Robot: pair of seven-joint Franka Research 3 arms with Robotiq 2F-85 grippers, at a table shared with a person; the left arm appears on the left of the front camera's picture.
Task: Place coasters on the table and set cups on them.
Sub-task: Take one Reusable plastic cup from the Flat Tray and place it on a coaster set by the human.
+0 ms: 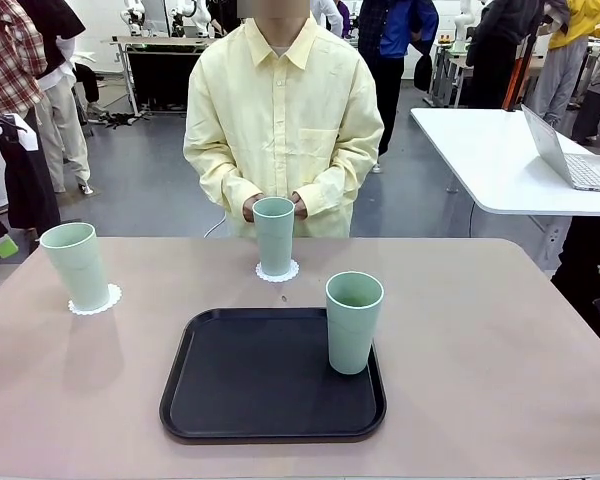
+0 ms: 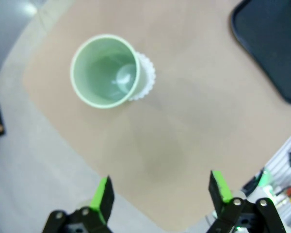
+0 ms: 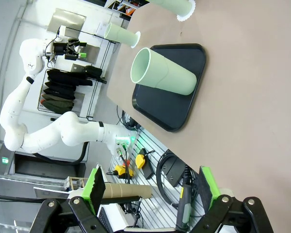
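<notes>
Three mint-green cups stand on the beige table (image 1: 480, 350). The left cup (image 1: 75, 262) rests on a lacy white coaster (image 1: 96, 300). The far middle cup (image 1: 274, 235) sits on another coaster (image 1: 277, 271), just in front of the person's hands (image 1: 298, 207). The third cup (image 1: 353, 322) stands upright on the black tray (image 1: 250, 380). My left gripper (image 2: 160, 191) hangs open high above the table's edge, looking down into the left cup (image 2: 106, 70) on its coaster (image 2: 146, 77). My right gripper (image 3: 150, 189) is open off the table's side, well away from the tray cup (image 3: 162, 73).
A person in a pale yellow shirt (image 1: 280, 120) stands at the far edge. A white table (image 1: 500, 150) with a laptop (image 1: 570, 155) stands at the back right. My left arm (image 3: 34, 131) shows beyond the tray (image 3: 184, 111) in the right wrist view.
</notes>
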